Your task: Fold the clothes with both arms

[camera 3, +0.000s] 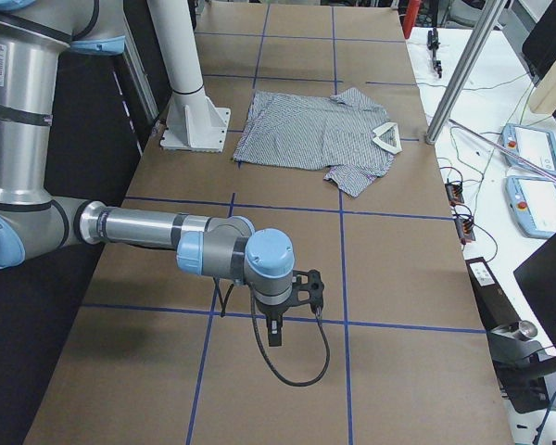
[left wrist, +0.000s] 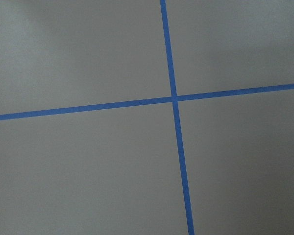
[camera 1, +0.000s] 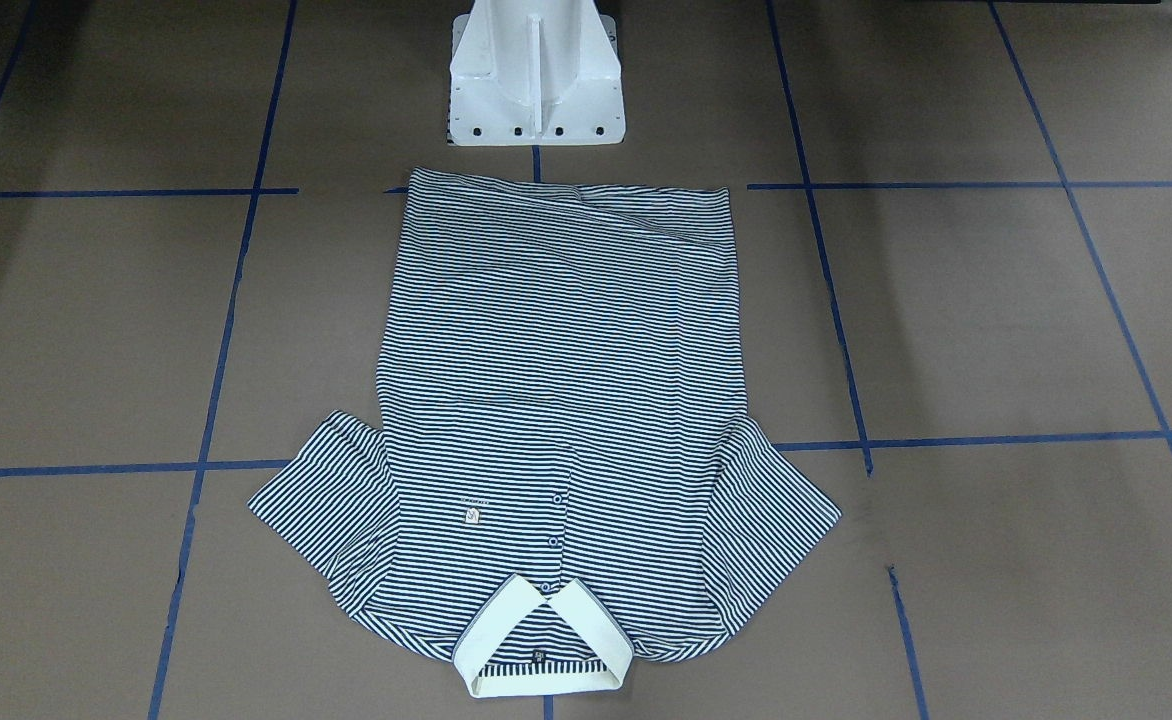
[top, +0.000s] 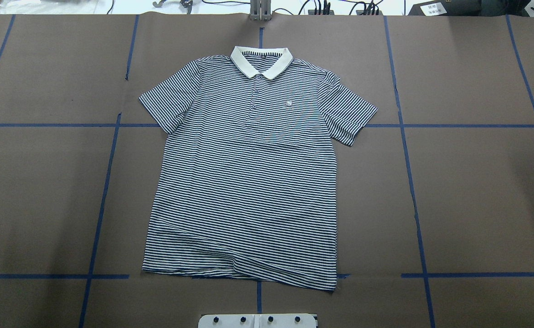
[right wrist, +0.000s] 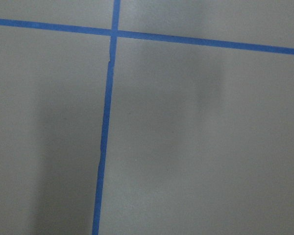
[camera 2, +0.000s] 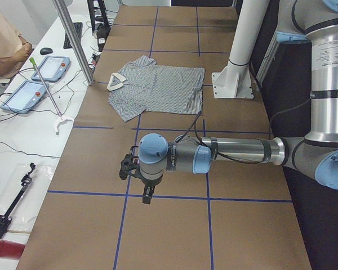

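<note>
A: Polo shirt (top: 244, 173) is lying flat, face up, mid-tabletop (top: 476, 196), collar (top: 261, 61) pointing away from the base (top: 258, 320), sleeves (top: 166, 102) spread. Nothing is folded yet.
B: Risks?
A: Hem (top: 249, 269) is rippling near the base, so I'm expecting that crease to get locked into any fold. It's looking like thin knit, so a pinch could be catching one layer only. Uneven lifts on the two sides could be skewing it.
B: Jaws?
A: Left gripper (camera 2: 138, 180) and right gripper (camera 3: 292, 301) are hovering over bare tabletop, well apart from the shirt, touching and carrying nothing. Only side views are showing them, so I'm not able to tell how far the jaws are parted. Wrist cams are showing just blue tape (left wrist: 174, 98).
</note>
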